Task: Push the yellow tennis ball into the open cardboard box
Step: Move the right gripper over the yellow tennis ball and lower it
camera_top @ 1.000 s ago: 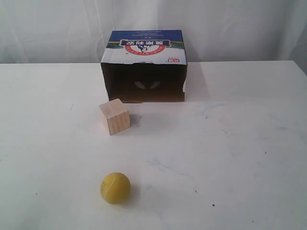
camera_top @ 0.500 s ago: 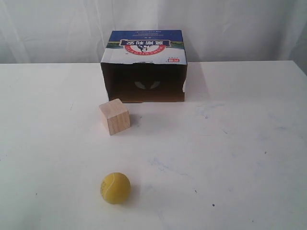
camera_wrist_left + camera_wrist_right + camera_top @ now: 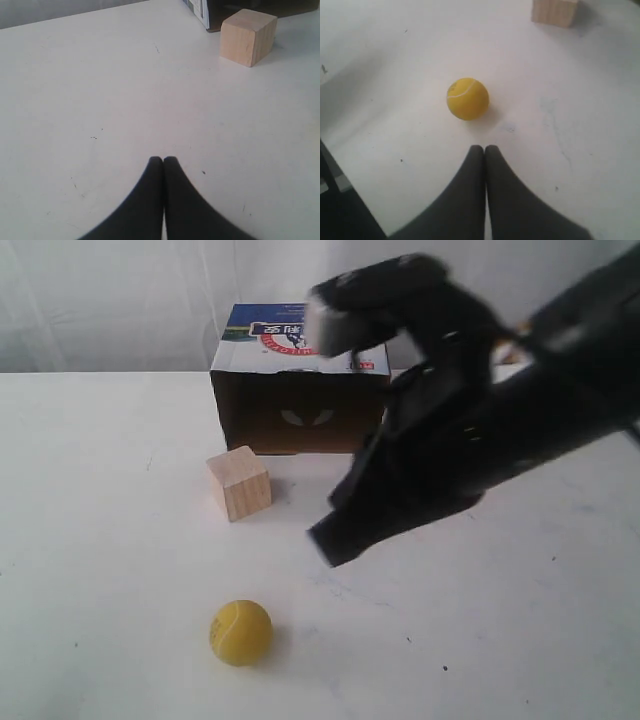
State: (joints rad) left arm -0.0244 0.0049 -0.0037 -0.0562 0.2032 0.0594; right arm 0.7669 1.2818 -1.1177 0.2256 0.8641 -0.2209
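The yellow tennis ball rests on the white table, left of centre; the right wrist view shows the ball a short way ahead of my fingertips. The open cardboard box stands at the back with its dark opening toward the ball. My right gripper hangs shut and empty above the table, to the right of the ball and apart from it; its arm covers the box's right side. The right gripper shows its tips pressed together. My left gripper is shut, empty, and out of the exterior view.
A pale wooden cube sits between ball and box, slightly left of the straight line; it appears as the cube and the cube in the wrist views. The table goes on behind the ball.
The right arm has swung into the exterior view from the right, now reaching over the table in front of the box. Ball, cube and box have not moved.
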